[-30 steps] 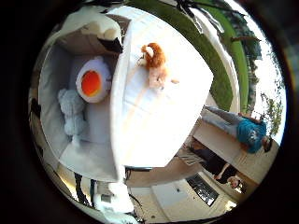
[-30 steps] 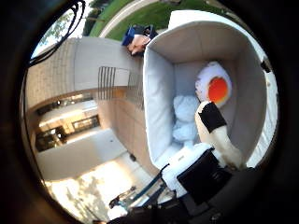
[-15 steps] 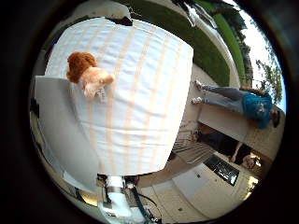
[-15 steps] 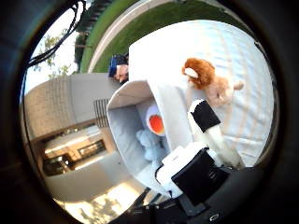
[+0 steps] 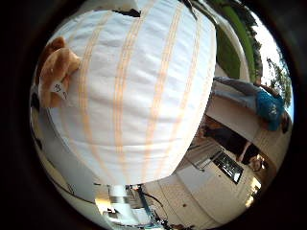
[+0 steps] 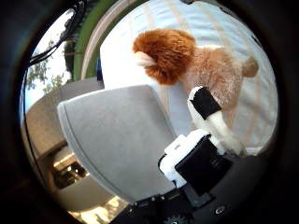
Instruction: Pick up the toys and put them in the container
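A plush lion (image 6: 182,61) with an orange-brown mane lies on the table's white cloth with pale orange stripes (image 5: 144,86). In the right thumb side palm view it fills much of the picture, close to the palm. A white and black finger (image 6: 210,117) of my hand (image 6: 207,140) reaches out straight beside the lion's body. The right little finger side palm view shows the lion (image 5: 56,69) at the cloth's edge.
The striped cloth covers the whole table, whose far edges drop to a paved yard (image 5: 192,187). A strip of grass (image 5: 225,48) lies beyond the table. A building wall (image 6: 51,121) stands behind the container.
The hand has moved from over the container to over the lion and come closer to it. The toys inside the container are no longer in view.
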### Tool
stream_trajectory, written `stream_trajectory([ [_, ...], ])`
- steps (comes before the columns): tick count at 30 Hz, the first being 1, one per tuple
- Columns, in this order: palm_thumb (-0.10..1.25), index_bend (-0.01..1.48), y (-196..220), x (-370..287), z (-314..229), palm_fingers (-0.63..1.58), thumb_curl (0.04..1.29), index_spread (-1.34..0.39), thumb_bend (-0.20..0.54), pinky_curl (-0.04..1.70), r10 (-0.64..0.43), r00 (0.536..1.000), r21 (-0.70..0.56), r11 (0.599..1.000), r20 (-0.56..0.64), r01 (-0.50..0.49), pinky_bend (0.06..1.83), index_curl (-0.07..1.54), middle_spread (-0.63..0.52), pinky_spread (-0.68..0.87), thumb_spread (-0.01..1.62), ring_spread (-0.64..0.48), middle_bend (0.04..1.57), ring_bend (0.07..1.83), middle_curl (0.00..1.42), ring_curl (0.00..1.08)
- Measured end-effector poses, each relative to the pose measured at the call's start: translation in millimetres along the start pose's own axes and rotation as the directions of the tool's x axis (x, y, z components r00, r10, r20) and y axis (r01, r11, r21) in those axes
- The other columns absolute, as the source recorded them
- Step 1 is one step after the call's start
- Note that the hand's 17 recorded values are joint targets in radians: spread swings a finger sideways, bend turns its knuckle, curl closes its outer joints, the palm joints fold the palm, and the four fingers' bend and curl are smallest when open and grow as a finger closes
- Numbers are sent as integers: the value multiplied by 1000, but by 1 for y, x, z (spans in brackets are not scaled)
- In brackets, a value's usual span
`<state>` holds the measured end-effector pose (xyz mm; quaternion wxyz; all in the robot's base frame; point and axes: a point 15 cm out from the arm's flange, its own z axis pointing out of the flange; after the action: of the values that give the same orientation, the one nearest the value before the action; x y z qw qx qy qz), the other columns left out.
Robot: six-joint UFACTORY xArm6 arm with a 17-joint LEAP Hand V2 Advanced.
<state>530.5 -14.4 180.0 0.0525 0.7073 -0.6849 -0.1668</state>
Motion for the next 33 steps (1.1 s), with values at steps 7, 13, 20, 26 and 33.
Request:
stream_trajectory([
  [7,694,163,-1,10,25,359,474,-88,-28,263,-11,993,-65,998,-120,3,433,329,73,400,1156,289,200,511,348,309],
  [13,701,170,3,9,32,1019,457,-168,-24,285,-22,989,-98,995,-145,8,629,315,-42,434,1151,228,406,735,424,368],
  [20,874,229,25,16,22,1178,489,-394,23,479,-29,985,-155,988,-172,2,965,380,-107,410,1126,80,885,1154,671,576],
  [26,983,404,50,15,-49,1078,558,-544,32,625,-9,984,-47,999,-179,1,1191,488,-148,350,1121,-1,1035,1283,797,666],
  [33,989,568,125,3,-124,938,622,-677,-8,774,-35,985,-27,999,-167,31,1330,686,-179,272,1140,-62,1144,1392,909,742],
])
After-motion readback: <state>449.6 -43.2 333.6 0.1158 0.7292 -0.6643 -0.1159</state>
